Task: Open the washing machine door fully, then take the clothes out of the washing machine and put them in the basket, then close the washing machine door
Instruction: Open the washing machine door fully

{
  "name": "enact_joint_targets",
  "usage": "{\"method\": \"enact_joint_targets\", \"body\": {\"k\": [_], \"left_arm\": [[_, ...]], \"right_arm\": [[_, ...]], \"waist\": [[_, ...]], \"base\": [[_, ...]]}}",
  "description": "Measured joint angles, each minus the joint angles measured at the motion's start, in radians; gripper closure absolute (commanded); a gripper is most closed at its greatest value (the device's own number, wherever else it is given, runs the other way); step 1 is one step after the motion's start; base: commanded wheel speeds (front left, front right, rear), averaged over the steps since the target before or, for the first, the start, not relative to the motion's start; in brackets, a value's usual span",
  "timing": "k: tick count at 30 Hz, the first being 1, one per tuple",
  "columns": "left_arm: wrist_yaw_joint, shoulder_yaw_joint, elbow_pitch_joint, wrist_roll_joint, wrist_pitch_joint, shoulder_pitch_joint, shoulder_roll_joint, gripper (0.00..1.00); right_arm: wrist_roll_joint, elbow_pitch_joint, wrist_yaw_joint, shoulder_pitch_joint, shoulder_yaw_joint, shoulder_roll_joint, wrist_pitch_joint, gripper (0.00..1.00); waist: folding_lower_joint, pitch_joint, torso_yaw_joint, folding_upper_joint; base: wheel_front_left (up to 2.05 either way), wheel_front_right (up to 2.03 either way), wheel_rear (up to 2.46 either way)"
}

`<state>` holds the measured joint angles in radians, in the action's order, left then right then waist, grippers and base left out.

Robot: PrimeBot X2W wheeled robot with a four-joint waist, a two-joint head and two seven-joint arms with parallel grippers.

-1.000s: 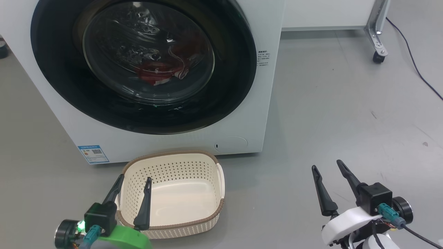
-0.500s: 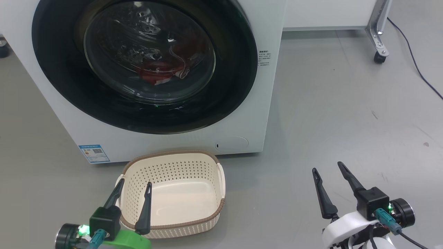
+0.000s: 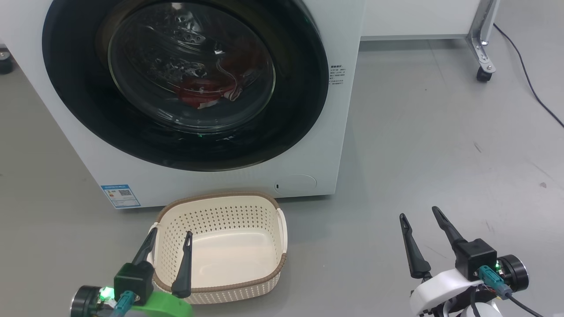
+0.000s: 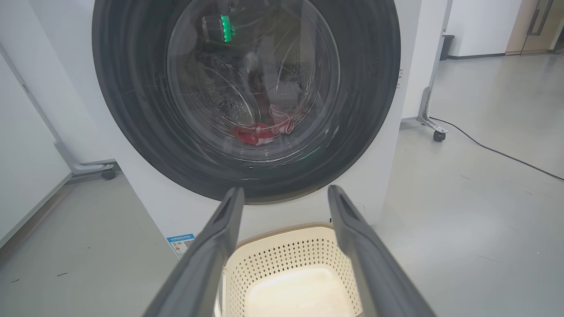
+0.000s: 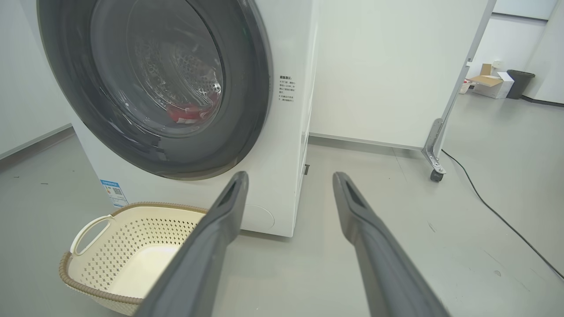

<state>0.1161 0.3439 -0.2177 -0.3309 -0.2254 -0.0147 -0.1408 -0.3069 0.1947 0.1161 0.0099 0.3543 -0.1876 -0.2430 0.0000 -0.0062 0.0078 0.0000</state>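
Observation:
The white washing machine fills the upper left of the head view, its round black door closed flat against the front. Red clothes with white trim lie in the drum behind the glass; they also appear as clothes and clothes in the wrist views. The cream basket stands empty on the floor before the machine. My left gripper is open above the basket's near left corner. My right gripper is open over bare floor to the right. Both hold nothing.
Grey floor spreads right of the machine. A white panel on a metal leg with a caster stands behind, and a black cable runs along the floor at the far right. Another caster sits left of the machine.
Both grippers sit slightly lower in the head view than a second ago, and the whole picture has shifted a little. Door, clothes and basket are unchanged.

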Motion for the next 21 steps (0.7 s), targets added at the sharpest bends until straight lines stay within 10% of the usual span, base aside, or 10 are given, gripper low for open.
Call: {"method": "enact_joint_targets", "body": {"k": [2, 3, 21], "left_arm": [[0.002, -0.002, 0.0, 0.0, 0.0, 0.0, 0.0, 0.0], [0.002, -0.002, 0.0, 0.001, 0.0, 0.0, 0.0, 0.0], [0.002, 0.0, -0.003, 0.016, 0.005, 0.0, 0.009, 0.0]], "right_arm": [[0.0, 0.001, 0.0, 0.0, 0.0, 0.001, 0.0, 0.05], [-0.003, 0.002, 0.0, 0.0, 0.001, 0.002, 0.0, 1.0], [-0.088, 0.014, -0.027, 0.002, -0.017, 0.031, 0.009, 1.0]], "waist": [[0.0, 0.0, 0.0, 0.0], [0.0, 0.0, 0.0, 0.0], [0.0, -0.002, 0.008, 0.0]], "base": [[0.0, 0.0, 0.0], [0.0, 0.0, 0.0], [0.0, 0.0, 0.0]]}}
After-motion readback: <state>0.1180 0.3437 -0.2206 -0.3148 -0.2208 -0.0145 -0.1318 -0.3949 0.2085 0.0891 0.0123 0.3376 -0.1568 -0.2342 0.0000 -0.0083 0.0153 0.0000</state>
